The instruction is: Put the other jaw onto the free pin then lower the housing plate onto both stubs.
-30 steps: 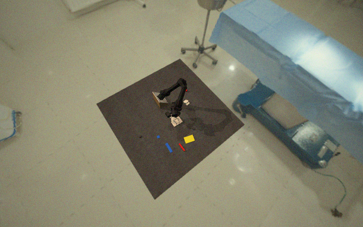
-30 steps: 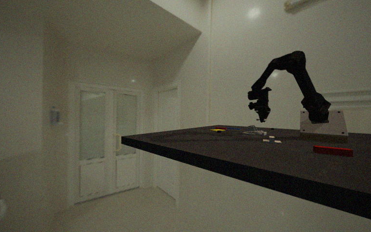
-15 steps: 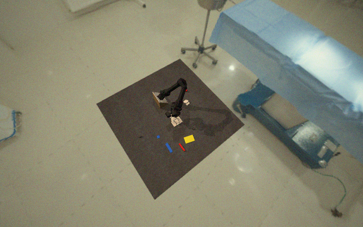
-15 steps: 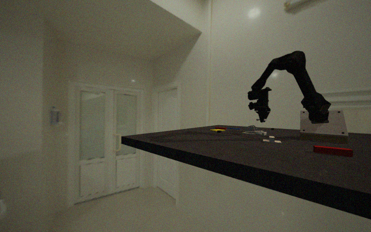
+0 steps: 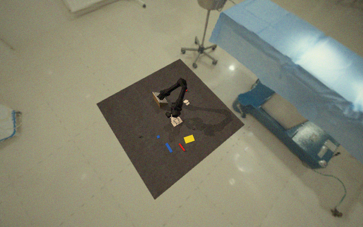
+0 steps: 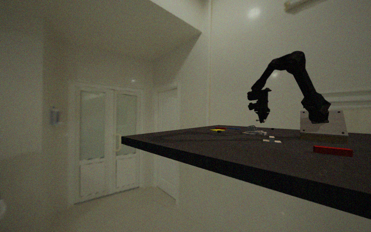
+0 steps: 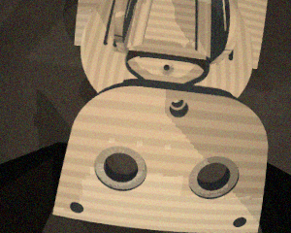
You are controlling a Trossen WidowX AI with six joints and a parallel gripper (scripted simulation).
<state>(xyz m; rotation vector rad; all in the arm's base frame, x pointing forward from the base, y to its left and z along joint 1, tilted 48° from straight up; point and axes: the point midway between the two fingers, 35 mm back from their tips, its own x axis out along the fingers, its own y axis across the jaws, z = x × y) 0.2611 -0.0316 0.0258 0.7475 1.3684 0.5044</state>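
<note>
The housing plate (image 7: 136, 131) is pale, with two grey-ringed holes and a smaller hole near its far edge. My gripper (image 5: 174, 115) (image 6: 262, 120) (image 7: 163, 163) is shut on this plate, its dark fingers at the plate's two sides in the wrist view. The pale gripper mechanism (image 5: 177, 121) (image 6: 254, 132) lies on the dark table below and ahead of my fingers. The plate hangs above the table, clear of the mechanism in the exterior view. Long bars of the mechanism (image 7: 177, 21) show beyond the plate. The plate hides its nearer part; pins, stubs and gear teeth cannot be made out.
Small white pads (image 5: 186, 102) (image 6: 272, 140) lie beside the arm. A yellow sheet (image 5: 189, 138) (image 6: 217, 130), a red bar (image 5: 181, 147) and a blue bar (image 5: 168, 147) lie beyond the mechanism. A red block (image 6: 332, 151) lies near the arm's base. A pale panel (image 6: 336, 123) stands behind the arm's base.
</note>
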